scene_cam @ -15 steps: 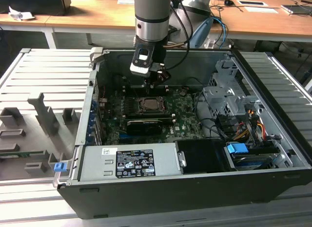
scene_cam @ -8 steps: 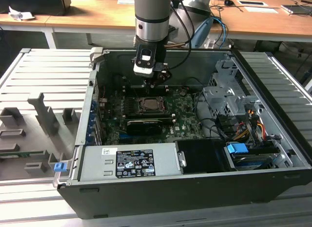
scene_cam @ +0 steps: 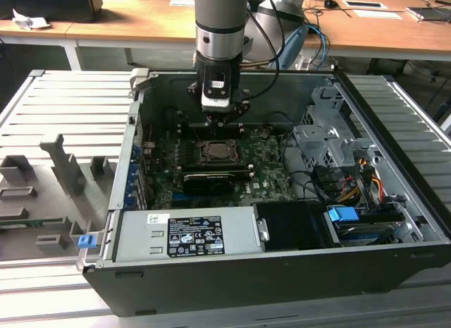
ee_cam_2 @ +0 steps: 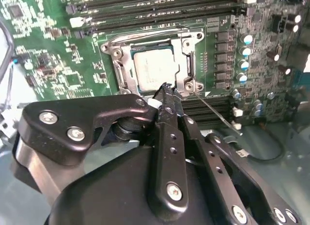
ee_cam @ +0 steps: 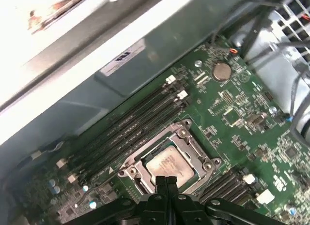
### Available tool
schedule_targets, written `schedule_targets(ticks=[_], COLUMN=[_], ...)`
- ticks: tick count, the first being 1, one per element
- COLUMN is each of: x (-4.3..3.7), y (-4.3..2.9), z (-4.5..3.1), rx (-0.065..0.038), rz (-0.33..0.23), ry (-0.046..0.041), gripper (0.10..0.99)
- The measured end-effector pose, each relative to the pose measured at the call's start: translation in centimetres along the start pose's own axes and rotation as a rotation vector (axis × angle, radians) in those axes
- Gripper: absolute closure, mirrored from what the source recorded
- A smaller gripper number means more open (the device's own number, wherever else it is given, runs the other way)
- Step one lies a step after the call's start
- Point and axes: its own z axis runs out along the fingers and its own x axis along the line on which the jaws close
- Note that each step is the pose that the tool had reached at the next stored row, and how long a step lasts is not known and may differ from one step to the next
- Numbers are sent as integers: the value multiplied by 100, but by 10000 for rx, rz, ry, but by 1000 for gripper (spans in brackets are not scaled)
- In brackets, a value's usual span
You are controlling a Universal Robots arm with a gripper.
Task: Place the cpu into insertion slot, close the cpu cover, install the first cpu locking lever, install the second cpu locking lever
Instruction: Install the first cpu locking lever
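An open dark grey metal computer case [scene_cam: 394, 201] holds a green circuit board [scene_cam: 268, 176]. The cpu [ee_cam_2: 154, 66], a small pale silvery-grey square plate, sits in the insertion slot [ee_cam_2: 183, 72], a square black socket. The cpu cover [ee_cam_2: 189, 48], a thin silver metal frame with a cut-out centre, lies flat over it. A thin silver wire locking lever [ee_cam_2: 218, 112] slants out from one socket corner. The black gripper [ee_cam_2: 166, 85] hangs by that corner, fingers pressed together, holding nothing; contact cannot be told.

wooden desks [scene_cam: 141, 21] behind, grey slatted worktable [scene_cam: 70, 102]
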Motion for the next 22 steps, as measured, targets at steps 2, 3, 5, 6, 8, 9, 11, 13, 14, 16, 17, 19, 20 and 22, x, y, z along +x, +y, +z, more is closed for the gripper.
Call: schedule_targets(ticks=[2,3,5,6,8,9,11,13,14,16,17,19,20,22], x=[0,0,0,0,0,0,0,0,1,7,10,11,11,11], y=[0,0,0,0,0,0,0,-1,-1,-6,-8,-9,-9,-9], z=[0,0,0,0,0,0,0,1,2,7,9,16,18,20], rx=[2,2,1,1,0,2,21,74,105,110,112,113,114,115], rz=[-447,-626,-1251,-1441,-1834,-2031,-2328,-2751,-3063,-3380,-3598,-4247,-4454,-4916], ry=[19,27,56,64,83,92,98,106,142,166,175,199,207,225], gripper=[980,980,980,980,980,980,980,980,980,980,980,980,980,980])
